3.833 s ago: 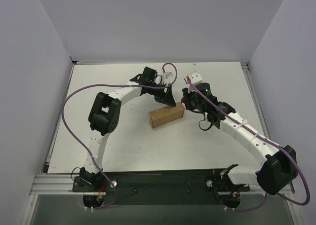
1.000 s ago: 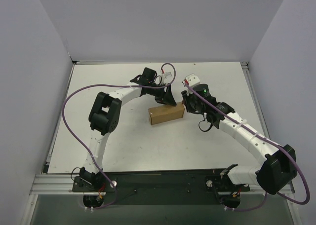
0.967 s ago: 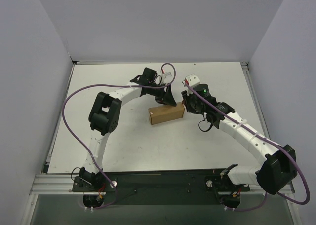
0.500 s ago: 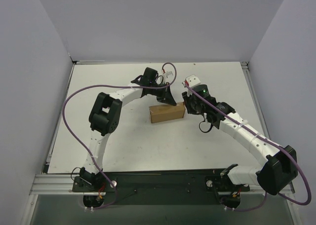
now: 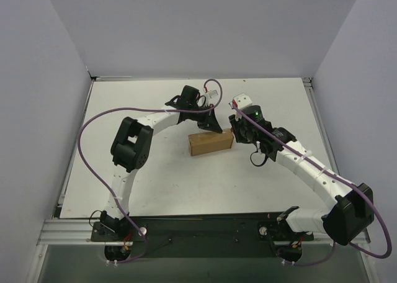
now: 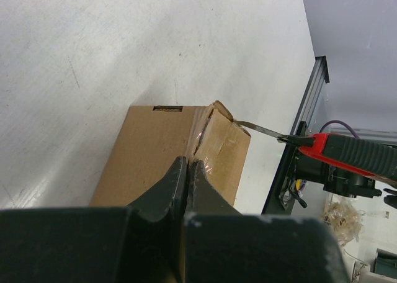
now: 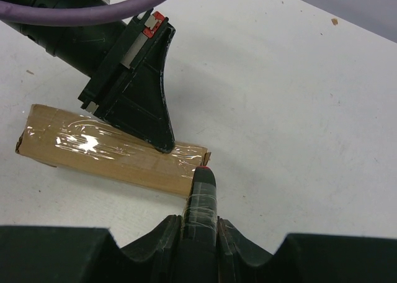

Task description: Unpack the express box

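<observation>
The box point(image 5: 211, 143) lies flat near the middle of the table point(image 5: 180, 184), between the two grippers. Its long axis runs left to right across the top view, with the right end a shade farther from the arm bases. That end faces the knife.

Left gripper point(image 6: 188, 166): fingers closed together and holding nothing. The tips are set down on the box's top face near the right end, apparently pinning it.

Right gripper point(image 7: 198, 224): clamped on the handle of the knife point(image 6: 347, 154), blade out. The blade tip is at or just short of the right end flap; contact cannot be confirmed. That flap looks slightly lifted at the corner.

Assessment: plain cardboard, judged light and fairly stiff, though the walls would dent under a hard pinch. The tape point(image 7: 93, 141) over the top is glossy and likely slippery under the fingers. The box may skid under the blade's push unless pressed down. Best hold is downward pressure on the top, or a pinch across the short width, clear of the seam.
</observation>
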Action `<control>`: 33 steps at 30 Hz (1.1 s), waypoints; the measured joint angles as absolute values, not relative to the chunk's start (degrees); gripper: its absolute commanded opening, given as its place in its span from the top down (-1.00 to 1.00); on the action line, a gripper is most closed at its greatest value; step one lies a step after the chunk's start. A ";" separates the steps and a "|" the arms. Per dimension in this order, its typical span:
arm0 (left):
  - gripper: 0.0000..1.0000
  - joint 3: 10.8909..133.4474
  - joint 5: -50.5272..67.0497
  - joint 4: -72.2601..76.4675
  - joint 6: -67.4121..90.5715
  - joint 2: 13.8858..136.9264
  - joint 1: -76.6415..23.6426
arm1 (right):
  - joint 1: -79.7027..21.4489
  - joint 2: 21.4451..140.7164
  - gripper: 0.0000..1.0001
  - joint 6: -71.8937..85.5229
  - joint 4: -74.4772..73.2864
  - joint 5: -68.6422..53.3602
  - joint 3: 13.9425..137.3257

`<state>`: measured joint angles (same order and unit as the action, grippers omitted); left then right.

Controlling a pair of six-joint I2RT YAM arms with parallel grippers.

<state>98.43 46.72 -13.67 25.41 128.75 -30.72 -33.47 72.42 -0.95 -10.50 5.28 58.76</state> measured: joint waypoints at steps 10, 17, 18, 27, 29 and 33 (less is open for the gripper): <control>1.00 97.84 46.06 -13.02 27.24 128.46 -30.74 | -33.69 72.42 1.00 -1.15 -11.03 5.26 58.76; 1.00 96.79 46.48 -11.73 28.49 128.27 -30.37 | -34.22 72.42 1.00 -1.56 -13.85 5.19 60.03; 1.00 96.64 46.54 -11.51 28.60 128.25 -30.30 | -34.37 72.42 1.00 -1.61 -14.70 5.21 60.31; 1.00 94.21 47.37 -9.13 30.15 127.37 -29.56 | -35.05 72.29 1.00 -1.58 -20.36 4.69 62.52; 0.83 93.73 47.70 -8.73 30.33 127.17 -29.56 | -35.03 72.29 1.00 -1.56 -21.50 4.47 63.37; 0.26 93.54 48.23 -7.16 30.70 127.09 -28.95 | -34.79 72.10 1.00 -1.65 -24.91 4.49 66.17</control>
